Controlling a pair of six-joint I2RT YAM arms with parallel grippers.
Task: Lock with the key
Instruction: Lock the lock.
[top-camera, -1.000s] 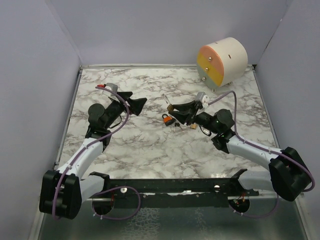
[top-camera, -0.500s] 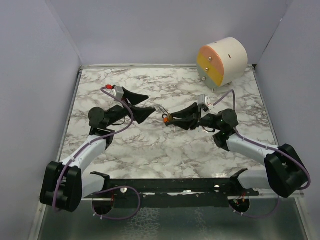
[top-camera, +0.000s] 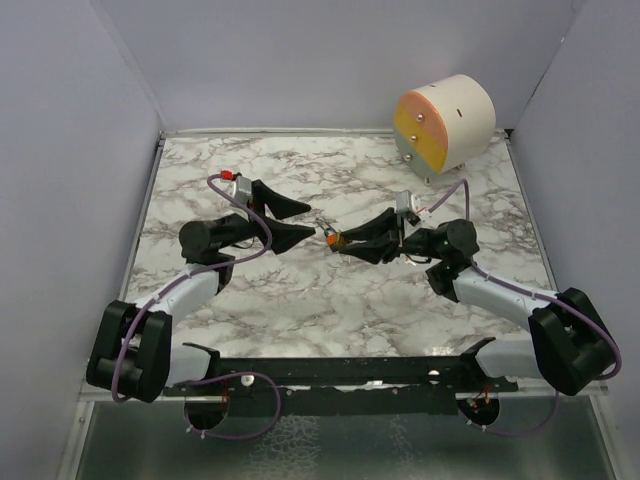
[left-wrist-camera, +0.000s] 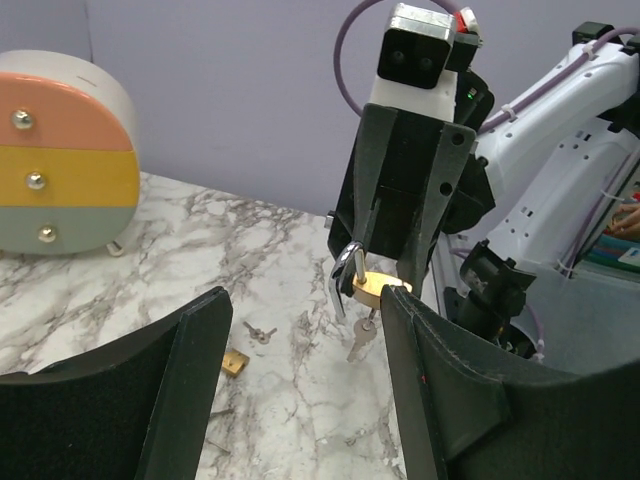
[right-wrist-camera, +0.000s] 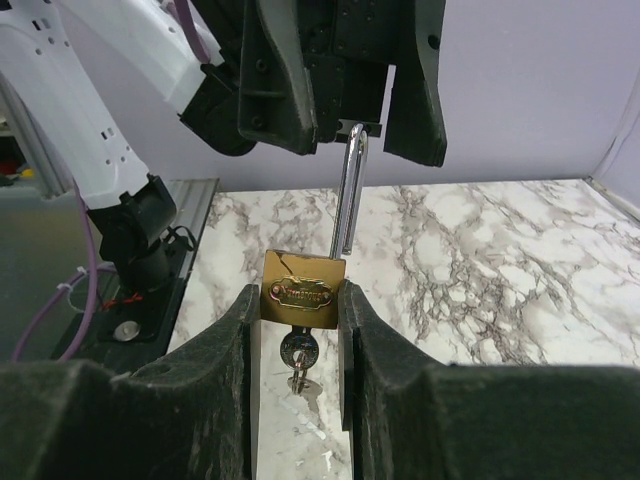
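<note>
Right gripper (right-wrist-camera: 300, 300) clenched on a brass padlock (right-wrist-camera: 303, 290)
Its silver shackle (right-wrist-camera: 350, 190) stands open, small silver key (right-wrist-camera: 297, 352) below; left gripper (top-camera: 304, 220) spread wide just left.

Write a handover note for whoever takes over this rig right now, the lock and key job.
Right pincer: shut on the body of the brass padlock, held up off the table.
Left pincer: open, facing the padlock, touching nothing.
Shackle: open, pointing toward the left pincer.
Key: sitting in the keyhole.
Done: padlock lifted, key inserted.
Left: press the shackle shut, then turn the key to lock.
</note>
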